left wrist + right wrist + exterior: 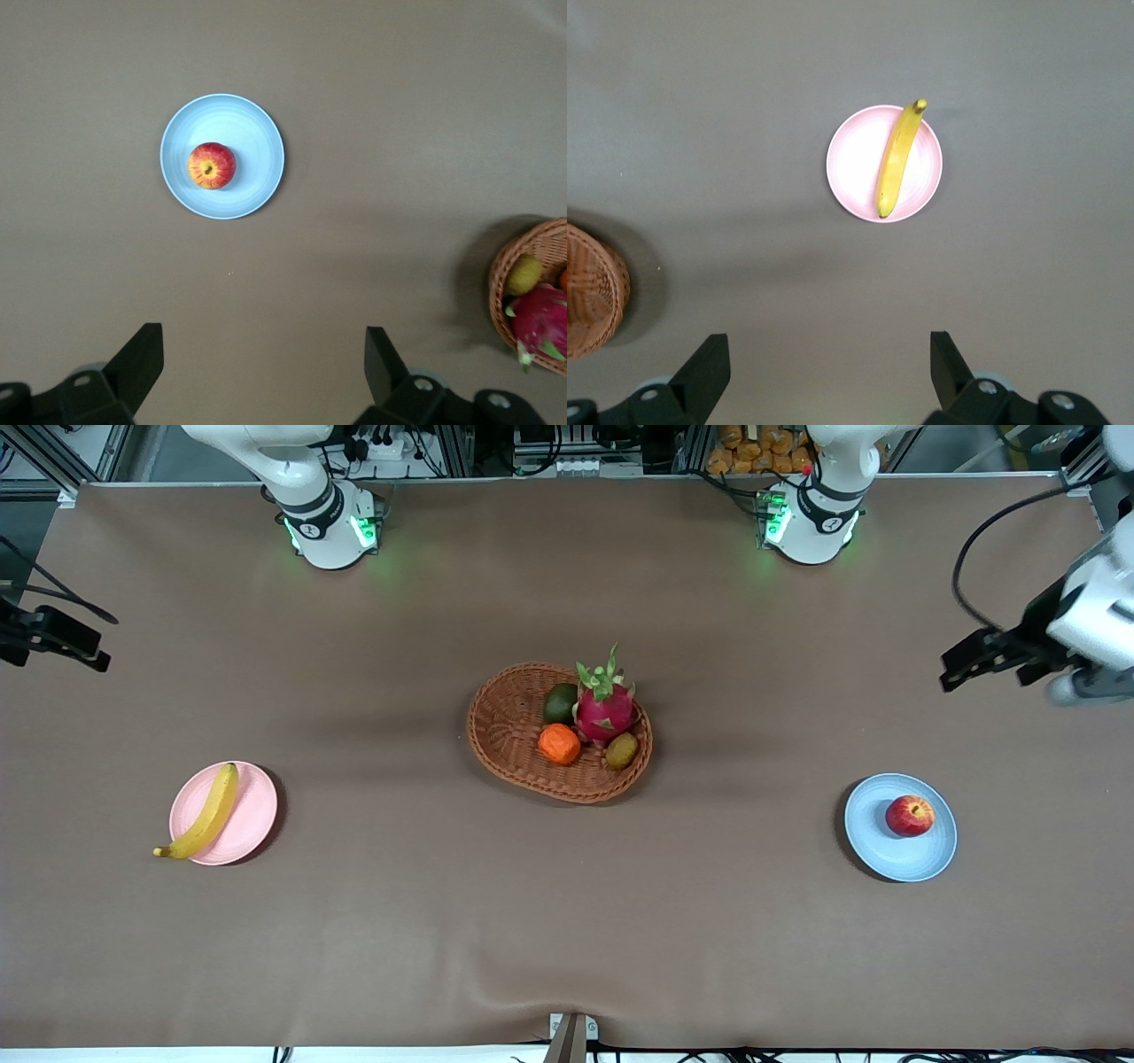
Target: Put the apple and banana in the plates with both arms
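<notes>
The red apple point(910, 816) lies on the pale blue plate point(886, 852) toward the left arm's end of the table. The yellow banana point(208, 815) lies across the pale pink plate point(251, 815) toward the right arm's end, one tip overhanging the rim nearer the front camera. My left gripper point(983, 664) is open and empty, raised over the table's end, apart from the apple point(212, 166) and blue plate point(252, 181). My right gripper point(84, 646) is open and empty, raised over the other end, apart from the banana point(898, 159) and pink plate point(852, 168).
A brown wicker basket point(509, 726) stands mid-table holding a pink dragon fruit point(605, 707), an orange fruit point(559, 744), a dark green fruit point(560, 703) and a brownish-green fruit point(622, 750). Brown cloth covers the table.
</notes>
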Available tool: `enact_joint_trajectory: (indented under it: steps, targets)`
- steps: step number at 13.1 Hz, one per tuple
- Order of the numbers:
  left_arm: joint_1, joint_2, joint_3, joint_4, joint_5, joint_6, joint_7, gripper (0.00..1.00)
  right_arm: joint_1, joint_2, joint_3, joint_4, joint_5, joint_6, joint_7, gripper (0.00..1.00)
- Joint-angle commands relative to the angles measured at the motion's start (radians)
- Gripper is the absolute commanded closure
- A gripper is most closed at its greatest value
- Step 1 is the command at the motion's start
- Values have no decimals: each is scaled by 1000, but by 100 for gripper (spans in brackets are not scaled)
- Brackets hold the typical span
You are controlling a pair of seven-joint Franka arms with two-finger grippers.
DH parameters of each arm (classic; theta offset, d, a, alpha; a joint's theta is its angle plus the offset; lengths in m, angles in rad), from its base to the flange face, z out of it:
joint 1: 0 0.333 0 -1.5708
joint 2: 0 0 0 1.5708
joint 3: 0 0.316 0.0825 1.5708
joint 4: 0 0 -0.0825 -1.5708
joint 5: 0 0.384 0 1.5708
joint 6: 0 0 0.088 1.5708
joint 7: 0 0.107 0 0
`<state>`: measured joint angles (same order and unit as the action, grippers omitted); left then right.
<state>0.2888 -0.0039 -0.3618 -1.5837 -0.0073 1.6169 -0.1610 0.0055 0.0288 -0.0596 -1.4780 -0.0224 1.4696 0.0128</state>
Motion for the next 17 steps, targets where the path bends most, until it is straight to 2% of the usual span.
enact_joint_trajectory:
  steps: [1, 7, 10, 11, 14, 15, 17]
  targets:
    - [6, 18, -9, 94, -14, -95, -6, 0, 2, -12, -2, 7, -14, -38, 1, 0]
    - [9, 9, -34, 96, -8, -132, 3, 0, -4, -47, -6, 7, 2, -89, 1, 0]
    - [-19, -42, -19, 91, -7, -132, 3, 0, -8, -70, -8, 2, 2, -114, 3, 0]
    - [-67, -44, 19, 87, -3, -135, 3, 0, -16, -69, -8, 2, 5, -114, 3, 0]
    - [-293, -51, 277, 83, -2, -152, 4, 0, -18, -66, -9, 4, 44, -110, 3, 0]
    - [-316, -66, 303, 76, -3, -152, 4, 0, -22, -66, -9, 4, 44, -110, 1, 0]
    - [-318, -97, 303, 36, -5, -152, 3, 0, -22, -64, -9, 4, 44, -110, 1, 0]
